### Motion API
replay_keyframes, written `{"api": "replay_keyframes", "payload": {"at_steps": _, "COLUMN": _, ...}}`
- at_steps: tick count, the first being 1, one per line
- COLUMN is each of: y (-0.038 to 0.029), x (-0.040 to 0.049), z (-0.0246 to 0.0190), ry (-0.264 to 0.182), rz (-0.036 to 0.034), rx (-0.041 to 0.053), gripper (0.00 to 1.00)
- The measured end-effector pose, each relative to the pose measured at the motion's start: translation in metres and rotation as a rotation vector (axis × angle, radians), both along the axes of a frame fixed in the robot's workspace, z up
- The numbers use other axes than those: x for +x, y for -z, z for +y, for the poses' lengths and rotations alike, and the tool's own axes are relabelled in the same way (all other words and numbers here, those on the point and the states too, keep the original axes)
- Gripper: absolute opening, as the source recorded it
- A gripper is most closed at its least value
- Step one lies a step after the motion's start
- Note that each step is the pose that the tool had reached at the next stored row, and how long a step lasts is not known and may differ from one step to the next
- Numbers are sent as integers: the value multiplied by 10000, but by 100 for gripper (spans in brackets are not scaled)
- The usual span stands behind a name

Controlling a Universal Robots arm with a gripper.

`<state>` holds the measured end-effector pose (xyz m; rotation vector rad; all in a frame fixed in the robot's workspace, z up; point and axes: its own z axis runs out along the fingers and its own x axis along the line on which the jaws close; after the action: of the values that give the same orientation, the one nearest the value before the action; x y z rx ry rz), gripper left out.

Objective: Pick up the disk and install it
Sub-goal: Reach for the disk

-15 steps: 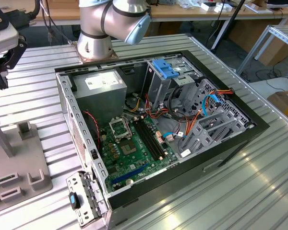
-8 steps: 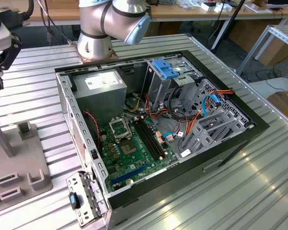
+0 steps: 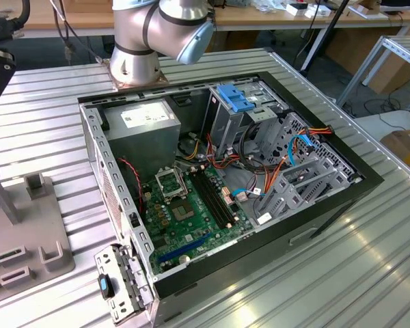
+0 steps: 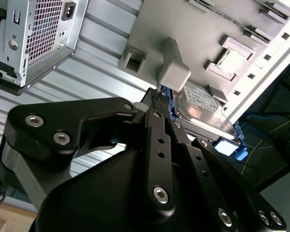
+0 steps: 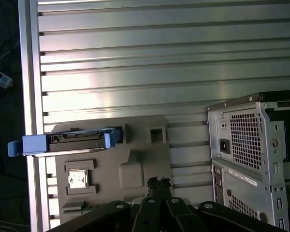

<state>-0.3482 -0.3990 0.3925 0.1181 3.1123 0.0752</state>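
Disk (image 5: 67, 142) on edge in grey holder (image 5: 140, 147); gripper (image 5: 159, 182) pinched together, empty, near holder, apart from disk.

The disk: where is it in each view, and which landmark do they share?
Second wrist view: the disk sits at the grey fixture's edge.
First wrist view: the disk, on the fixture's side away from the computer case.
Exterior view: the fixture, shared landmark, at the exterior view's left.

Our silver-grey arm (image 3: 140, 34) of cylindrical metal joints wears a pale blue round cap (image 3: 195, 39); our matte black bar-linked gripper (image 4: 158, 99) carries round silver screws (image 4: 160, 194).
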Motion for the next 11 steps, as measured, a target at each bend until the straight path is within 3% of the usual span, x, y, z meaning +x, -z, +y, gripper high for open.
{"api": "replay_keyframes", "payload": {"at_steps": 11, "y": 0, "x": -214, "z": 0, "ry": 0, "rz": 0, "rx": 0, "gripper": 11}}
